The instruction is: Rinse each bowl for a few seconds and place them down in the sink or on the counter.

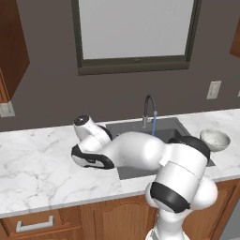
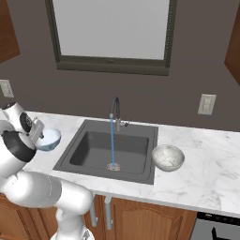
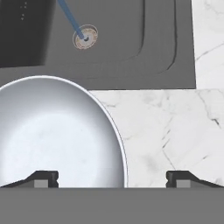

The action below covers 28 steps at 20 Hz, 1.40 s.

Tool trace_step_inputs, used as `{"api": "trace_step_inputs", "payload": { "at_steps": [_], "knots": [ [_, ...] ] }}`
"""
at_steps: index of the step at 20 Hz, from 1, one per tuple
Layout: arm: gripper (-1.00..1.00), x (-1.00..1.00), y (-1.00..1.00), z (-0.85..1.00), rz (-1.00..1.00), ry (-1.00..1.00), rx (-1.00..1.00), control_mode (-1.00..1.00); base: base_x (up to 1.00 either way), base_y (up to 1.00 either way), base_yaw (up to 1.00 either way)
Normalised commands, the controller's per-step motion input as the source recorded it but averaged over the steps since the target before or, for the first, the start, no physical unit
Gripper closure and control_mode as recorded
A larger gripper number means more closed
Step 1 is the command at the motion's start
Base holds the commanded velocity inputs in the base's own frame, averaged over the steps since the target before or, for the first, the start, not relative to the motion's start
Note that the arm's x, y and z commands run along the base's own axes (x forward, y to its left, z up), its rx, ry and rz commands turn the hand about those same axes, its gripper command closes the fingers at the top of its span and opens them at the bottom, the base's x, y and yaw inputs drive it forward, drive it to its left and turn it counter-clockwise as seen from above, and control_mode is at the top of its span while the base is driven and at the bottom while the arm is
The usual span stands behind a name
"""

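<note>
Jaws spread wide over light blue bowl (image 3: 57, 135) on counter (image 3: 175, 131), just beside sink (image 3: 131, 52) left edge. Looked glossy, rigid, likely slippery: pinch the rim. Speckled bowl (image 2: 168, 157) at right edge.

Grey wall (image 2: 197, 56) – window (image 2: 110, 28), wooden cabinets (image 1: 42, 220).

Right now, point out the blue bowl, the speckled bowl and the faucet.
blue bowl (image 2: 50, 139), right base view, outer side.
speckled bowl (image 2: 167, 157), right base view, inside hollow.
faucet (image 2: 114, 104), right base view, curved neck.
</note>
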Motion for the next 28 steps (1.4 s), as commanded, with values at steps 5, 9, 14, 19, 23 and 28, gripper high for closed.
{"api": "trace_step_inputs", "payload": {
  "at_steps": [5,9,14,19,23,28],
  "knots": [
    [-1.00,-0.05,0.04,0.35,-0.03,-0.08,0.00,-1.00,0.00,0.00,0.00],
    [-1.00,-0.07,0.00,0.42,-0.01,-0.07,0.01,-1.00,0.00,0.00,0.00],
    [-1.00,-0.06,0.00,0.45,0.00,-0.06,0.02,-1.00,0.00,0.00,0.00],
    [-1.00,-0.04,0.00,0.44,0.00,-0.07,0.03,-1.00,0.00,0.00,0.00],
    [-1.00,-0.06,-0.01,0.41,0.00,-0.07,0.04,-1.00,0.00,0.00,0.00],
    [-1.00,-0.06,-0.06,0.42,0.00,-0.06,0.06,-1.00,0.00,0.00,0.00]
  ]
}}
